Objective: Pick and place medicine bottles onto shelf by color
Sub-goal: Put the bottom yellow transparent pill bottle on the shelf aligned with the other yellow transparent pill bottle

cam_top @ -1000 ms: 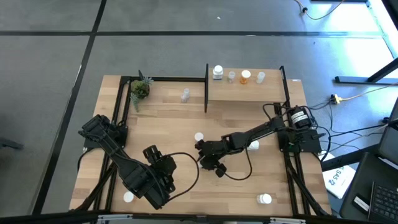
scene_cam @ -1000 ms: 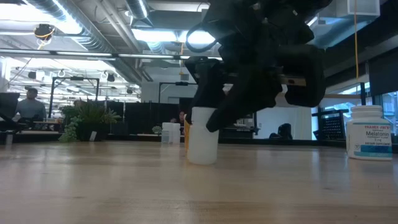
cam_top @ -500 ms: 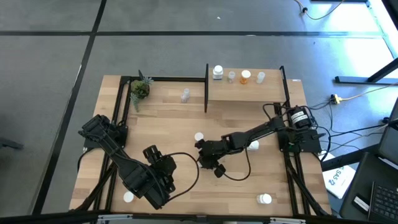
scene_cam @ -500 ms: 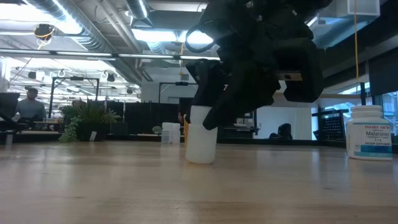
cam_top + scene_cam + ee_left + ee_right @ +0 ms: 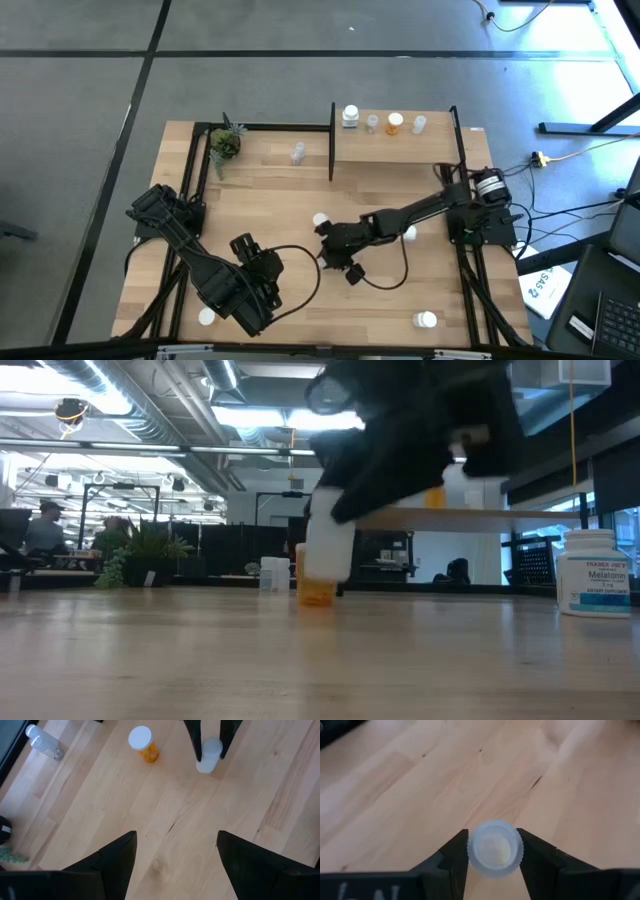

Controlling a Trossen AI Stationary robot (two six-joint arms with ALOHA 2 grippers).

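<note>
Lifted off the counter (image 5: 200,660) within the last second: the white bottle (image 5: 328,547), clamped between the fingers of the right tool (image 5: 492,851), earlier standing on the wood, now hanging clear above it in the low view. Uncovered behind it by the lift: an orange bottle (image 5: 317,592) standing on the counter, hidden before. Raised with the bottle: the dark bulk of the right arm, higher in the low view. Shifted slightly, seen from above: the right arm's base, possibly a small turn; hard to judge.
</note>
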